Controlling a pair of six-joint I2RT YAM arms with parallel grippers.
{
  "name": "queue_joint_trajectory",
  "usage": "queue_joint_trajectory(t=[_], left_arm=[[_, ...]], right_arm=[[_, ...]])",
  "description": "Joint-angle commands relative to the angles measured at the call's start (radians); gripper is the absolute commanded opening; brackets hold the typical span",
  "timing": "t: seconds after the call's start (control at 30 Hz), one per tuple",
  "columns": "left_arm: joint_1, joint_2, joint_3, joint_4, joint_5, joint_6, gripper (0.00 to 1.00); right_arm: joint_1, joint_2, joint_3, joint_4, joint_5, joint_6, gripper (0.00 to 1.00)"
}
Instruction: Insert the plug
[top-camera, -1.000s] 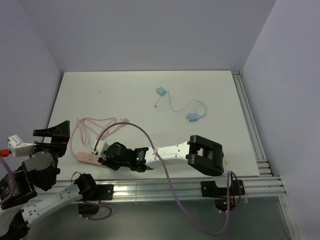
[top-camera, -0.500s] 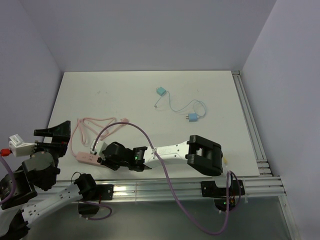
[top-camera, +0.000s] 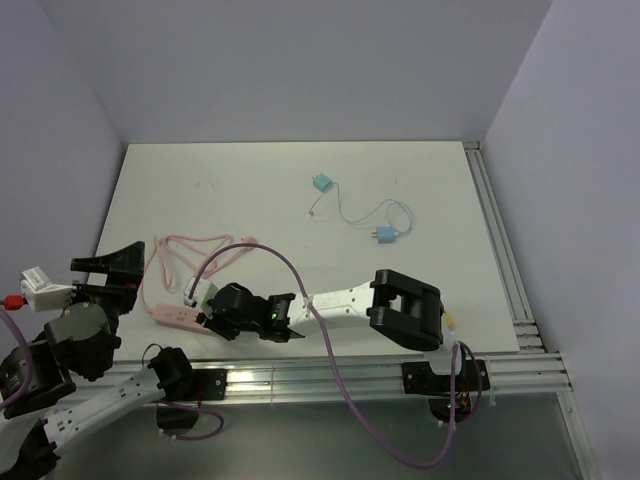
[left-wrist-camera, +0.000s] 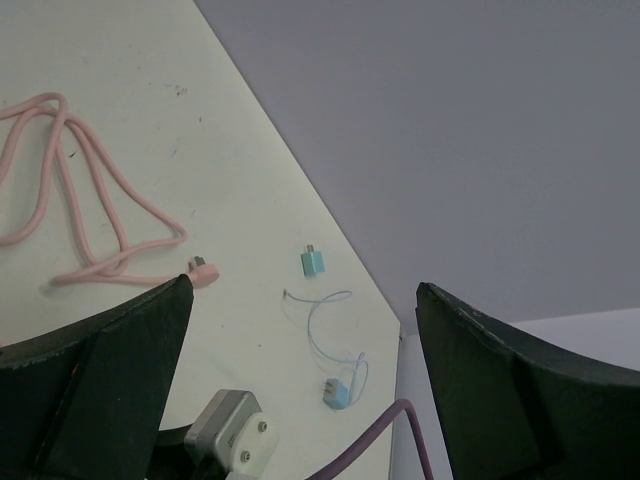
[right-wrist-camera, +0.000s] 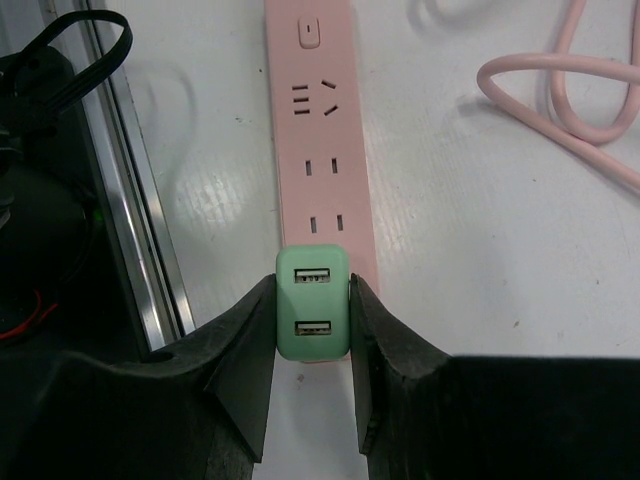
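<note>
Right claw pinches a green plug over the pink power strip, at its end; left claw hangs spread wide, empty.

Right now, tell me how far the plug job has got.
Done: the right gripper has the green plug clamped. In hand: it sits over one end of the pink power strip; whether the prongs are seated is hidden. Left: push home if needed, then release. The left gripper hangs open, idle.

plug over power strip end | cord loops behind strip
</note>
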Motion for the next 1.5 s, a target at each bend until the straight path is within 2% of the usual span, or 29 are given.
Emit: queue_joint_trajectory(t=[0.0, 0.1, 0.23, 0.4, 0.53, 0.83, 1.17, 1.47], left_arm=[[0.004, -0.003, -0.009, 0.006, 0.016, 0.009, 0.99], [0.004, -0.012, -0.011, 0.023, 0.030, 0.029, 0.99], [0.005, -0.009, 0.001, 0.007, 0.038, 0.017, 1.00], [0.004, -0.012, 0.000, 0.019, 0.061, 0.026, 1.00], [0.004, -0.018, -0.002, 0.016, 0.071, 0.021, 1.00], [0.004, -0.037, -0.006, 0.016, 0.100, 0.018, 0.99], [0.004, -0.035, -0.006, 0.043, 0.110, 0.052, 1.00], [0.004, -0.047, -0.013, 0.036, 0.127, 0.049, 0.99]], right_arm=[[0.006, 0.138, -0.053, -0.188, -0.020, 0.055, 0.00], [0.008, 0.163, -0.052, -0.227, -0.012, 0.085, 0.00], [0.011, 0.178, -0.131, -0.218, -0.029, 0.127, 0.00], [0.023, 0.177, -0.260, -0.129, -0.055, 0.219, 0.00], [0.045, 0.157, -0.326, -0.127, -0.029, 0.268, 0.00], [0.078, 0.167, -0.352, -0.127, 0.008, 0.308, 0.00], [0.083, 0.313, -0.283, -0.182, 0.060, 0.285, 0.00], [0.086, 0.391, -0.274, -0.179, 0.005, 0.319, 0.00]])
